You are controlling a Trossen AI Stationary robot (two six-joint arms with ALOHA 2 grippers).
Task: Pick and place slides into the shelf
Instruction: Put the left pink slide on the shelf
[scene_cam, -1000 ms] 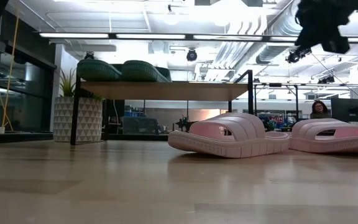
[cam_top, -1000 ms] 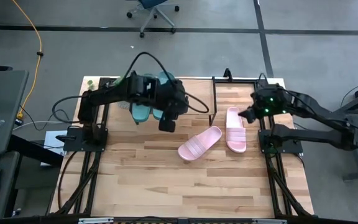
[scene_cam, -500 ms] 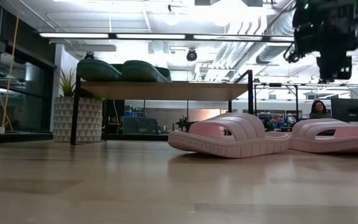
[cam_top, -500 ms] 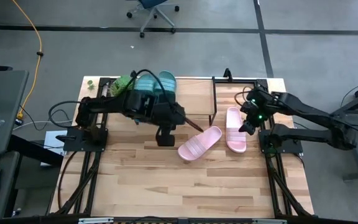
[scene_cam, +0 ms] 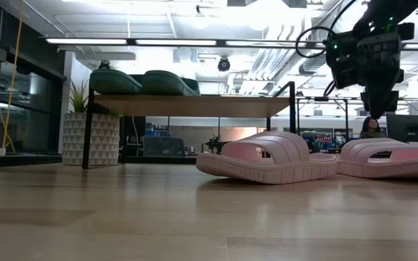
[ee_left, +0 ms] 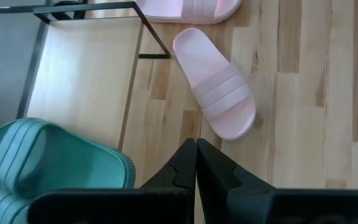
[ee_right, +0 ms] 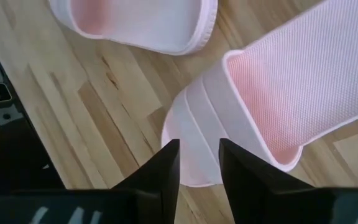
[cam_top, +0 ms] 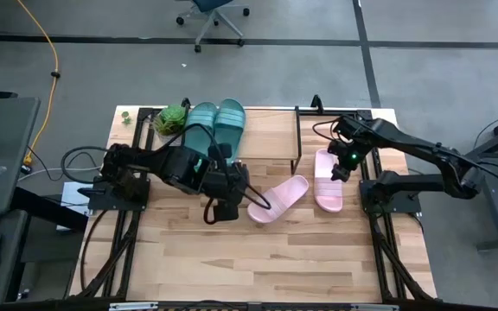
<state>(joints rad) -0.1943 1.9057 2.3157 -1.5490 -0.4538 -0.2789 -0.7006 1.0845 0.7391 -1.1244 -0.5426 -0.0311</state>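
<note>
High view: two teal slides (cam_top: 215, 120) sit on the shelf (cam_top: 266, 138); two pink ones remain.
Right jaws (cam_top: 341, 169), parted and empty, hang over one pink slide (cam_top: 327, 180); left jaws (cam_top: 220, 209), shut and empty, sit beside the other (cam_top: 278, 199).

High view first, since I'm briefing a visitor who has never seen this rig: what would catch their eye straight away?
Two pale pink slides lie on the bare table, one angled and one straight, beside the shelf. Two teal slides already sit on the shelf top near a small plant. The right pincer hovers open over the straight pink slide, while the left pincer is shut and empty near the angled one.
</note>
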